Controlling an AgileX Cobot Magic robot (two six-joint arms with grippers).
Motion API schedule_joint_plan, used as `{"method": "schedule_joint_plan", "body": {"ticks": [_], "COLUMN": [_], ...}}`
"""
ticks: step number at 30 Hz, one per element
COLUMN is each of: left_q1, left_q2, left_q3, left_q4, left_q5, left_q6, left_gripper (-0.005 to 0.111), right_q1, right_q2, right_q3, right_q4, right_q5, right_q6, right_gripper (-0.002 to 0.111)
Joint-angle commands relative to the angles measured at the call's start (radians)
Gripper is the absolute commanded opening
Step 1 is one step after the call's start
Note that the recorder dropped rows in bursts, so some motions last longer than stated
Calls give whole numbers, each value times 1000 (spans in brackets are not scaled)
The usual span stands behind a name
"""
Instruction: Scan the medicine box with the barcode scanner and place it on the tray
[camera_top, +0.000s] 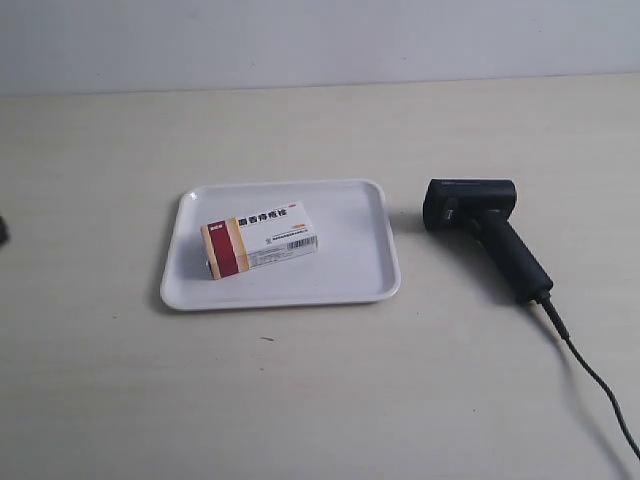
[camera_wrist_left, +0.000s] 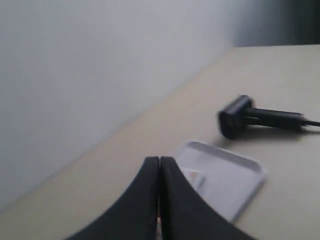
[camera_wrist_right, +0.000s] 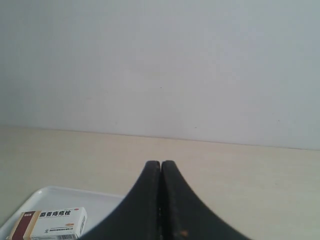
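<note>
The white medicine box (camera_top: 261, 239) with its dark red and tan band lies flat inside the white tray (camera_top: 350, 270), toward the tray's left half. It also shows in the right wrist view as the medicine box (camera_wrist_right: 49, 223) on the tray (camera_wrist_right: 100, 202). The black barcode scanner (camera_top: 485, 230) lies on the table right of the tray, its cable trailing to the lower right. The left wrist view shows the scanner (camera_wrist_left: 250, 116) beyond the tray (camera_wrist_left: 235, 175). My left gripper (camera_wrist_left: 159, 161) is shut with nothing in it. My right gripper (camera_wrist_right: 160, 164) is also shut and empty. Neither gripper's fingers show in the exterior view.
The pale beige table (camera_top: 300, 390) runs back to a plain white wall (camera_top: 320, 40). A small dark object (camera_top: 3, 231) pokes in at the exterior view's left edge. The scanner's cable (camera_top: 595, 385) crosses the table toward the lower right corner.
</note>
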Motion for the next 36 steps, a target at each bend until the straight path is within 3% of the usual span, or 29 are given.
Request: {"method": "schedule_joint_plan", "body": {"ticks": [1, 4, 8, 10, 13, 14, 17, 29, 36], "left_q1": [109, 146, 146, 137, 137, 137, 137, 137, 137], "left_q2": [-203, -279, -304, -302, -288, -286, -288, -386, -392], "left_q3": [38, 45, 45, 56, 116, 142, 161, 161, 161], "left_q4": [-27, -29, -29, -137, -713, -984, -1360, -1392, -1512], "left_q5": [156, 197, 204, 240, 311, 323, 415, 846, 913], "left_q6": [-5, -61, -73, -5, 403, 606, 881, 958, 1120], "left_gripper": [3, 3, 3, 3, 3, 3, 3, 3, 3], "right_q1": [1, 1, 1, 1, 1, 1, 1, 1, 1], "right_q2": [-4, -4, -4, -4, -4, -4, -4, -4, -4], "right_q3": [6, 6, 6, 6, 6, 6, 6, 6, 6], "right_q4": [0, 0, 0, 0, 0, 0, 0, 0, 0], "right_q5": [5, 5, 5, 5, 5, 5, 5, 5, 5], "right_q6": [6, 6, 6, 6, 6, 6, 6, 6, 6], "right_gripper": [0, 0, 0, 0, 0, 0, 0, 0, 0]}}
